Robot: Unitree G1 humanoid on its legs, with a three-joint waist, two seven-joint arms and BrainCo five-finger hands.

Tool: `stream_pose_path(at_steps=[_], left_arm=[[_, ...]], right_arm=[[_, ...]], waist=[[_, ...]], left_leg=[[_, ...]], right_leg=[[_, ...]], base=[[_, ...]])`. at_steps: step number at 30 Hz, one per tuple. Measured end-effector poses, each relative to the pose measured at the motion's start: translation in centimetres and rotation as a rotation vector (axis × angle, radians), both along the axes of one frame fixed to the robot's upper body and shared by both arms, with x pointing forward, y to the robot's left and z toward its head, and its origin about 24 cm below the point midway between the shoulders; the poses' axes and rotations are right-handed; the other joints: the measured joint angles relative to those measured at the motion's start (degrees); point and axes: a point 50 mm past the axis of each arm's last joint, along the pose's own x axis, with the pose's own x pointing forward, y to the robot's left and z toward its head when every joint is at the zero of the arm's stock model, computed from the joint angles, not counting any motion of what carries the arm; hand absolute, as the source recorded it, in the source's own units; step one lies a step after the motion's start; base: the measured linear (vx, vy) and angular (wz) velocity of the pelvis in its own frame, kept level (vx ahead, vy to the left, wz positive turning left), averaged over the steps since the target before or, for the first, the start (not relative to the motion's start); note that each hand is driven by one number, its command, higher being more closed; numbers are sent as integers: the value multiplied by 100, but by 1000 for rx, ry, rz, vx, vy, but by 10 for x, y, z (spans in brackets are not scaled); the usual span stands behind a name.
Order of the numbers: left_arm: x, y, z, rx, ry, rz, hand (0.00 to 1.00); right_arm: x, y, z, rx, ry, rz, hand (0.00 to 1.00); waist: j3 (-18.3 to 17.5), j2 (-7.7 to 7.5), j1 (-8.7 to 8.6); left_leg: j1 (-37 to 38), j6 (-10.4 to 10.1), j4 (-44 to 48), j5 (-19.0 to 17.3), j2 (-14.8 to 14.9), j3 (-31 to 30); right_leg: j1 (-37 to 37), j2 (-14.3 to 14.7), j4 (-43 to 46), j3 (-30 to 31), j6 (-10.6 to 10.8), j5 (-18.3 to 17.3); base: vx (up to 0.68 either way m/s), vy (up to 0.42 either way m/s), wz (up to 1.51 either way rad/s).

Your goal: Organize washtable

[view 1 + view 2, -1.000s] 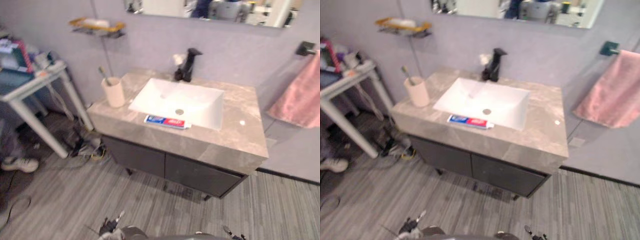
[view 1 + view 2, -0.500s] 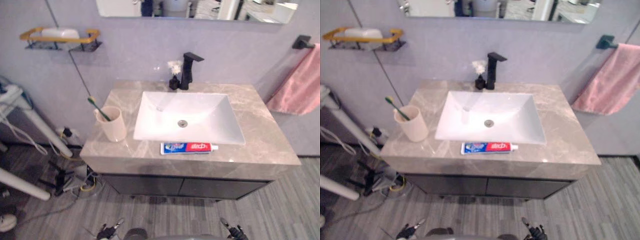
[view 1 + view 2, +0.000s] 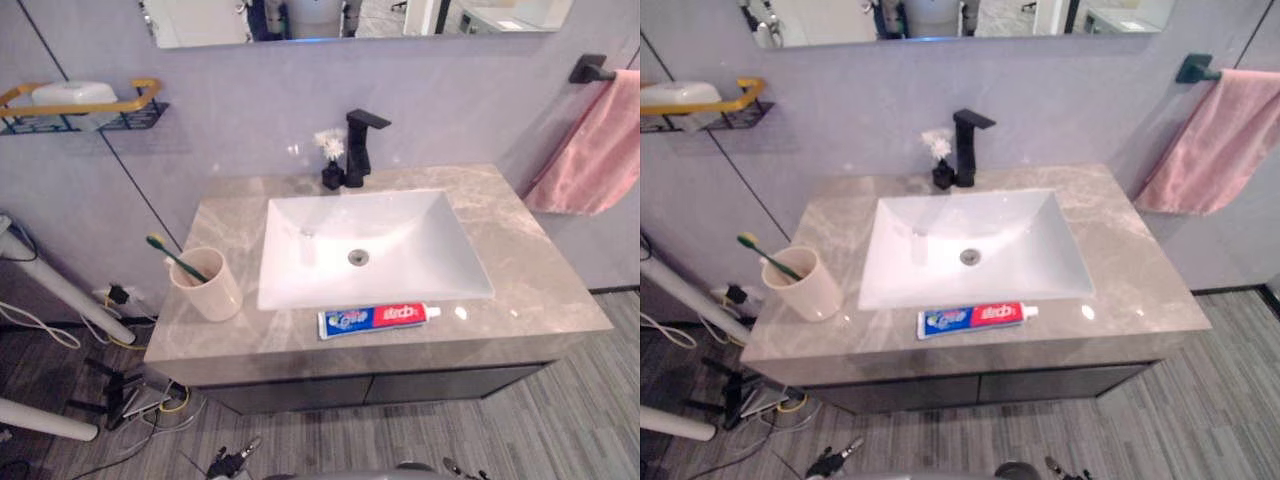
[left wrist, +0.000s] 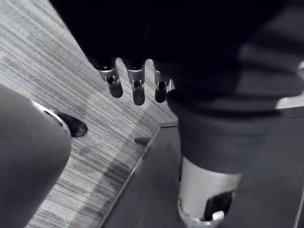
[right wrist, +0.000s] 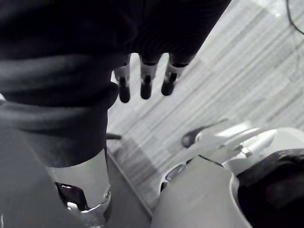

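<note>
We see a pink towel [image 3: 590, 150] hanging from a black bar [image 3: 588, 70] high on the wall's right side. A mirror [image 3: 350, 18] runs along the wall's top edge. At the wall's left edge a gold-railed wire shelf [image 3: 120, 103] carries a white lump [image 3: 60, 93], which we cannot identify. On the grey plank floor [image 3: 560, 420], near its left edge, lie white tube legs [image 3: 50, 283] and a tangle of cables [image 3: 140, 395].

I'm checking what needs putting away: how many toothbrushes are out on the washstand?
1. A toothbrush stands tilted in the beige cup on the counter, left of the sink. The cabinet below is closed, so others could be hidden inside.
</note>
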Motion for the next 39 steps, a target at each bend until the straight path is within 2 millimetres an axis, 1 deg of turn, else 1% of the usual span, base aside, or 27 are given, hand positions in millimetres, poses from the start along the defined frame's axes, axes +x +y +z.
stream_pose_path(at_steps=[1, 8, 11, 14, 16, 18, 21, 22, 25, 26, 27, 28, 29, 30, 31, 32, 33, 34, 35, 36, 37, 38, 39], left_arm=[[3, 8, 1, 19, -8, -52, 0], [3, 8, 1, 19, -7, -51, 0], [0, 11, 1, 25, 2, -14, 0], [-6, 16, 0, 35, 31, 35, 0], [-17, 20, -1, 44, 77, 63, 0], [-26, 24, -1, 58, 105, 104, 0], [-44, 30, -1, 80, 149, 175, 0], [-52, 30, -2, 88, 170, 205, 0], [-65, 27, -2, 91, 208, 233, 0], [-70, 26, -3, 93, 225, 262, 0], [-70, 26, -3, 93, 227, 267, 0], [-73, 27, -2, 93, 231, 289, 0], [-73, 28, -2, 102, 235, 303, 0], [-72, 29, -1, 111, 233, 306, 0], [-72, 30, -1, 114, 230, 309, 0], [-72, 31, -1, 118, 228, 312, 0], [-71, 32, 0, 125, 226, 306, 0], [-68, 33, 0, 134, 220, 293, 0], [-67, 33, 0, 137, 220, 286, 0], [-69, 33, 0, 140, 228, 281, 0], [-70, 33, 0, 144, 235, 280, 0], [-69, 32, 0, 146, 236, 270, 0], [-69, 32, 0, 146, 237, 257, 0]], right_arm=[[7, 7, -3, 18, 36, 186, 0], [6, 5, -3, 14, 38, 174, 0], [-1, 1, -4, 15, 58, 113, 0], [-12, -6, -4, 17, 78, -1, 0], [-24, -19, -2, -7, 86, -168, 0], [-31, -29, 0, -33, 89, -289, 0], [-41, -40, 3, -70, 97, -447, 0], [-46, -42, 4, -76, 98, -501, 0], [-50, -48, 6, -96, 88, -589, 0], [-47, -55, 10, -117, 61, -639, 0], [-46, -59, 12, -129, 40, -662, 0], [-43, -68, 17, -157, 4, -697, 0], [-37, -83, 27, -215, -50, -737, 0], [-28, -101, 41, -290, -119, -755, 0], [-22, -112, 51, -335, -165, -766, 0], [-11, -126, 68, -405, -235, -762, 0], [5, -146, 95, -518, -324, -745, 0], [13, -165, 123, -647, -384, -725, 0], [20, -174, 137, -713, -414, -715, 0], [29, -188, 163, -815, -472, -728, 0], [39, -198, 186, -898, -538, -747, 0], [44, -201, 195, -938, -561, -755, 0], [52, -208, 212, -996, -602, -775, 0]], waist=[[54, -157, 7], [51, -144, 5], [41, -136, -33], [43, -136, -93], [87, -141, -113], [86, -134, -101], [85, -217, -58], [88, -230, -6], [83, -269, 45], [105, -328, 51], [108, -331, 49], [107, -321, 46], [107, -323, 43], [107, -323, 29], [100, -329, 20], [96, -337, 20], [72, -360, 8], [39, -384, -1], [23, -403, 6], [-63, -443, -13], [-136, -445, -51], [-139, -473, -66], [-154, -517, -108]], left_leg=[[205, 143, -261, 152, -299, -357], [187, 143, -263, 152, -296, -324], [191, 144, -289, 153, -304, -257], [196, 143, -298, 153, -297, -112], [183, 143, -306, 153, -303, 2], [145, 143, -309, 153, -309, 81], [164, 148, -345, 159, -307, 119], [172, 148, -349, 159, -304, 152], [177, 146, -353, 157, -304, 257], [174, 145, -354, 144, -300, 405], [174, 124, -354, 127, -284, 555], [172, 124, -354, 127, -267, 730], [176, 123, -354, 127, -258, 926], [176, 123, -354, 127, -268, 1027], [171, 129, -355, 120, -274, 1042], [169, 147, -355, 107, -279, 1071], [140, 154, -355, 102, -281, 1098], [120, 154, -355, 102, -280, 1100], [118, 154, -355, 102, -275, 1101], [79, 161, -353, 108, -264, 1101], [59, 185, -352, 125, -248, 1096], [55, 185, -352, 125, -242, 1088], [39, 186, -350, 128, -237, 1056]], right_leg=[[375, -204, -377, -320, 175, 150], [328, -209, -352, -306, 175, 150], [277, -234, -309, -301, 178, 149], [215, -289, -240, -290, 190, 142], [138, -379, -129, -290, 201, 135], [93, -399, -61, -283, 202, 135], [99, -408, -48, -287, 203, 135], [100, -413, -45, -289, 203, 135], [100, -443, -31, -313, 205, 136], [96, -476, -24, -327, 214, 140], [99, -492, -25, -341, 220, 143], [101, -518, -27, -362, 235, 152], [92, -552, -45, -381, 262, 168], [89, -585, -59, -387, 269, 173], [85, -591, -62, -383, 274, 183], [83, -597, -70, -374, 278, 199], [68, -597, -73, -356, 273, 219], [49, -593, -74, -365, 277, 230], [44, -590, -71, -376, 276, 232], [-4, -578, -46, -428, 276, 232], [-21, -567, -36, -468, 275, 232], [-21, -561, -34, -480, 275, 232], [-21, -555, -26, -519, 275, 232]], base=[[-1, -9, 5], [0, 0, -2], [0, 0, -8], [-23, 15, -9], [-32, 34, -14], [-56, 23, -15], [-62, 3, -5], [-39, 1, -2], [-47, 13, 0], [-49, 30, 5], [-59, 48, 9], [-59, 55, 11], [-64, 71, 11], [-50, 62, 5], [-21, 51, -4], [16, 55, -12], [36, 46, -11], [44, 32, -7], [40, -2, -1], [60, -12, 0], [66, -13, 2], [64, -15, 7], [44, -16, 13]])
